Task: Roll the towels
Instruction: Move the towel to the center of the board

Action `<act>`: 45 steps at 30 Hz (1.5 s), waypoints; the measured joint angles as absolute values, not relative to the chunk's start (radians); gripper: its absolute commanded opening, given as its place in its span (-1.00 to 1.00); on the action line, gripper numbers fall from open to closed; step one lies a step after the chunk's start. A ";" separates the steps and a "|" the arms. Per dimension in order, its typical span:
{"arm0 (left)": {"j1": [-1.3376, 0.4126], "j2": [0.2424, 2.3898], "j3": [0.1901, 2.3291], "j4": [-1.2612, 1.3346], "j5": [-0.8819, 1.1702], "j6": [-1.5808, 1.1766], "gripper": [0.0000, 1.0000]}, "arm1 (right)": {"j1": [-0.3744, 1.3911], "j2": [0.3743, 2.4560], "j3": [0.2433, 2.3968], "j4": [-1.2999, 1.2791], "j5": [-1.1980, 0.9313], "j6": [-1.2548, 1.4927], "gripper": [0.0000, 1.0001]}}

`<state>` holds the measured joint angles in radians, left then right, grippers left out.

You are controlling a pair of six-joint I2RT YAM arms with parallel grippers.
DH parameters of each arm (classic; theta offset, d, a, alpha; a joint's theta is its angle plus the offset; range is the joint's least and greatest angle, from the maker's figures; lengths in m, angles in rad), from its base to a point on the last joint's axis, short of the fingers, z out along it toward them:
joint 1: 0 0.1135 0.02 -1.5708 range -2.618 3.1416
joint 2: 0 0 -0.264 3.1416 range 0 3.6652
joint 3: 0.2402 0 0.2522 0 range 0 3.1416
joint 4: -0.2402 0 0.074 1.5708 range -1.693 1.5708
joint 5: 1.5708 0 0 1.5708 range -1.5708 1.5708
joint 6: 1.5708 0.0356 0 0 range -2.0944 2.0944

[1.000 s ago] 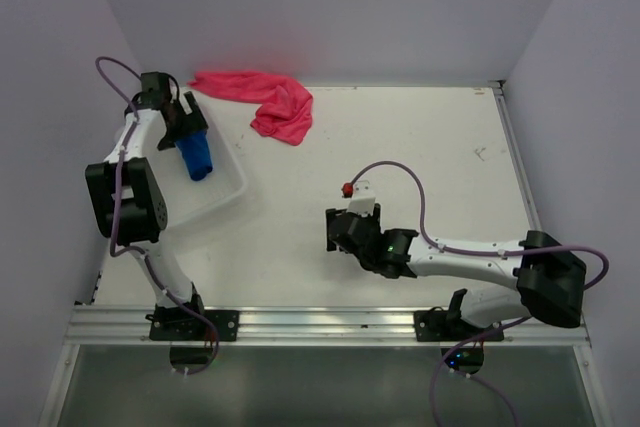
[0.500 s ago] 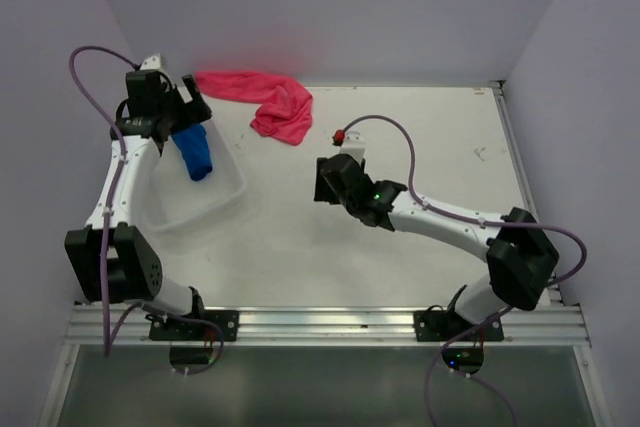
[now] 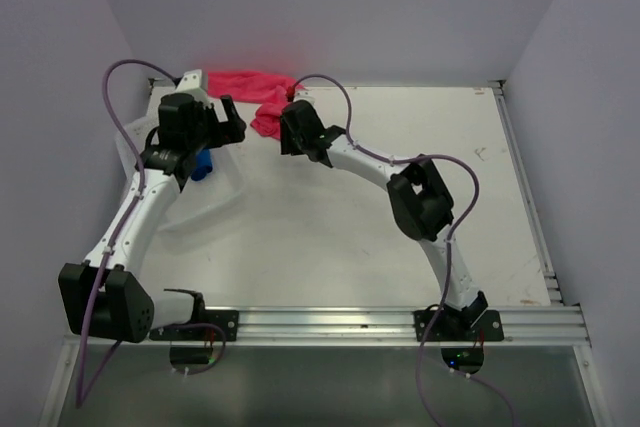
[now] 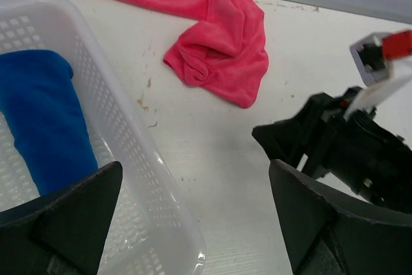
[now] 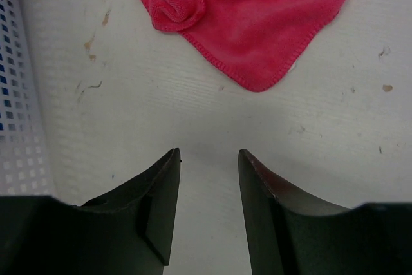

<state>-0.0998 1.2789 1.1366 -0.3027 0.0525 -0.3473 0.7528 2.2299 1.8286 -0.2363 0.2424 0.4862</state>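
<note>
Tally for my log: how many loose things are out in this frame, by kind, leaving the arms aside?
Towels: 2, the blue towel and the pink towel
Baskets: 1, the white basket
Total: 3

Bare table (image 5: 212,114) between right gripper (image 5: 209,154) and pink towel (image 5: 257,24), basket (image 5: 19,94) alongside.

White surface (image 3: 330,247), matte, boxed in on three sides by plain pale lavender-grey walls: back wall (image 3: 350,7) at 12 o'clock, left wall (image 3: 50,67) at 9, right wall (image 3: 600,97) at 3. Metal edge strip (image 3: 525,197) runs along the 3 o'clock side. Aluminium rail (image 3: 320,325) spans the 6 o'clock edge, with a grey-green panel (image 3: 320,387) below it. Small dark scuffs (image 3: 482,154) toward 2 o'clock. Light is even and diffuse, shadows are soft. No windows in view.
</note>
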 measured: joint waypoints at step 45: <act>-0.236 1.289 1.081 -0.287 -0.029 -0.296 0.99 | 0.693 2.143 1.725 -0.382 0.436 0.181 -1.00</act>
<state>-0.2363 1.2892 1.0809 -0.2874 -0.0288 -0.2962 0.6930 2.1433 1.7248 -0.3820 0.4358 0.1810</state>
